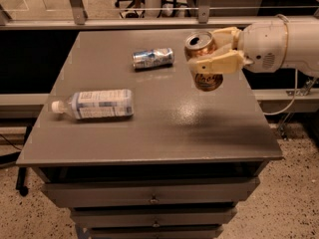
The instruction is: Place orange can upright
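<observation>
The gripper (pixel 204 54) grips the orange can (pixel 208 79), top up, in the air over the right side of the table (pixel 149 138). A silver-and-blue can (pixel 152 58) and a plastic bottle (pixel 97 103) lie on their sides.

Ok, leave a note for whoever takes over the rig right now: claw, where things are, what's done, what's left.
Claw: shut on the orange can, over the right rear of the table.
Orange can: near upright, opening up, apparently clear of the top.
Others: silver can on its side at rear centre; bottle on its side at left.
Done: can grasped and off the table.
Left: lower it onto its base on bare table, release, back away.
</observation>
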Robot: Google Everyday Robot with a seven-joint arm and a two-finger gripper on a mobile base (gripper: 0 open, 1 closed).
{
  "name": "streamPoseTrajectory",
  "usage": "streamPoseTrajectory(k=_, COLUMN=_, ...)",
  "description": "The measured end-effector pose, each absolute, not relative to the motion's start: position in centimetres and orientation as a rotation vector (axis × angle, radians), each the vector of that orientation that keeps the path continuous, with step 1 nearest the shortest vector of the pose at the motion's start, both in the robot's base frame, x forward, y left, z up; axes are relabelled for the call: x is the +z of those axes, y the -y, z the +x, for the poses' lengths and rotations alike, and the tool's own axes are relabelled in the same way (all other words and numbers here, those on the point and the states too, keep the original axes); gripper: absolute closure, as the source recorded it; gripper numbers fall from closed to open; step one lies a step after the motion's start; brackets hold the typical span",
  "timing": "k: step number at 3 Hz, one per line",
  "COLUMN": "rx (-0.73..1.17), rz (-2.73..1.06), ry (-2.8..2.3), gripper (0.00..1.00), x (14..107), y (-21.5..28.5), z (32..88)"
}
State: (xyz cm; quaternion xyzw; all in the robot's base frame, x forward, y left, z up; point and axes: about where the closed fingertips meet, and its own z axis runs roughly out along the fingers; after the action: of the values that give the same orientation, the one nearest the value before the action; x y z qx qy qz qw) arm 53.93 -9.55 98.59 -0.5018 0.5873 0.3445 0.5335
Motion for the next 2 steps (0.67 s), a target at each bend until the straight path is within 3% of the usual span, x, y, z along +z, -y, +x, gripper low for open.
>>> streamPoseTrajectory(k=2, rx=0.959, rz=-1.083, ry=-1.283, gripper=1.0, x=98.22, y=9.52, z=54.56)
